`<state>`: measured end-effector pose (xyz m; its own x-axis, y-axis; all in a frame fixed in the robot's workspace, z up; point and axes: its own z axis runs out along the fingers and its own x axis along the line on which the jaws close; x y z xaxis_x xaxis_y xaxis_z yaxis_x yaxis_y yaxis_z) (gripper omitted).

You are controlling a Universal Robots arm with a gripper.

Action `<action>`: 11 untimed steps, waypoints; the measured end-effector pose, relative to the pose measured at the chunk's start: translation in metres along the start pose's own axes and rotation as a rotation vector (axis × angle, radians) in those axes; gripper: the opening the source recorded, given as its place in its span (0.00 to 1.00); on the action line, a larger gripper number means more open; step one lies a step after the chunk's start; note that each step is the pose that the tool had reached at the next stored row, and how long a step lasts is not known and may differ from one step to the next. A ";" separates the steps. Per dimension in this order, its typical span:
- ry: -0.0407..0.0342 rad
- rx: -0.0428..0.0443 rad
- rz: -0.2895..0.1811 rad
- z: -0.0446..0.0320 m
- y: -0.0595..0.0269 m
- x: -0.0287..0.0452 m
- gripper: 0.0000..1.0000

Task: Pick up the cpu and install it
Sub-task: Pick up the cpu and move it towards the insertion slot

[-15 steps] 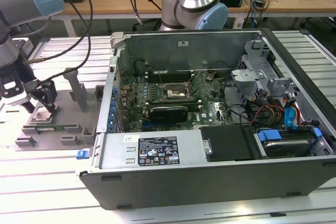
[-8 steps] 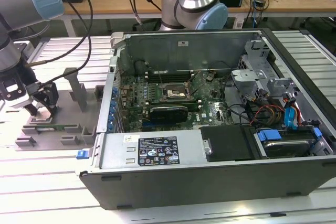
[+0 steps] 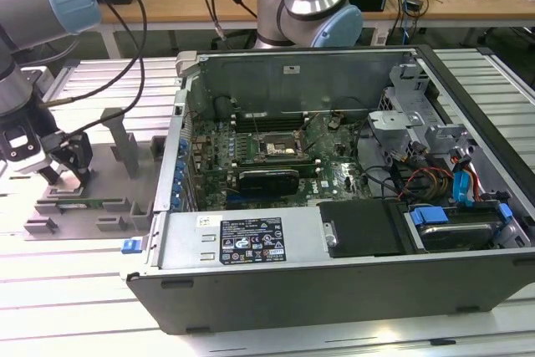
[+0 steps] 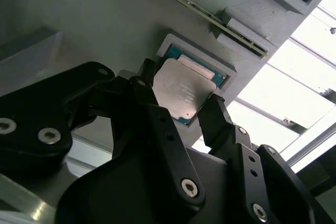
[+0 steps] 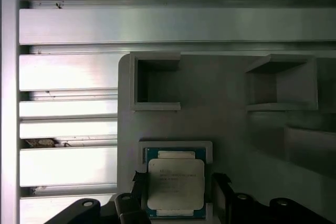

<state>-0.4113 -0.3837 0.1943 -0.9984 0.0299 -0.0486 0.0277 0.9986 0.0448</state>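
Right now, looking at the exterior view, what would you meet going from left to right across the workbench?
Tool → upright grey fixture blocks → computer case's side wall → motherboard socket → blue cables.

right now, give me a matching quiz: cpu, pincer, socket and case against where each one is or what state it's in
Things:
1 cpu
2 pincer
3 socket
4 case

Places or states:
a on the board inside the case
b open-topped, at the exterior view's right
c lying in a pocket of the grey fixture
d open, straddling the cpu

Pairs: 1-c, 2-d, 3-a, 4-b
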 end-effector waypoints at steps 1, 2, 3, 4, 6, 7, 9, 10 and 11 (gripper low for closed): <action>-0.0002 -0.0001 0.000 0.0007 0.0000 0.0001 0.60; -0.0003 -0.0001 0.000 0.0021 -0.0001 0.0006 0.60; -0.0003 -0.0001 0.000 0.0026 -0.0001 0.0007 0.60; -0.0003 -0.0002 0.000 0.0028 -0.0001 0.0009 0.60; -0.0005 -0.0011 0.000 0.0041 -0.0001 0.0015 0.60; -0.0003 -0.0016 0.000 0.0045 0.0003 0.0020 0.60; -0.0001 -0.0058 0.000 0.0053 0.0006 0.0024 0.60; 0.0000 -0.0089 0.000 0.0056 0.0009 0.0026 0.60; 0.0002 -0.0107 0.000 0.0058 0.0012 0.0029 0.60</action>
<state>-0.4138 -0.3821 0.1884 -0.9984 0.0304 -0.0484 0.0277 0.9981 0.0555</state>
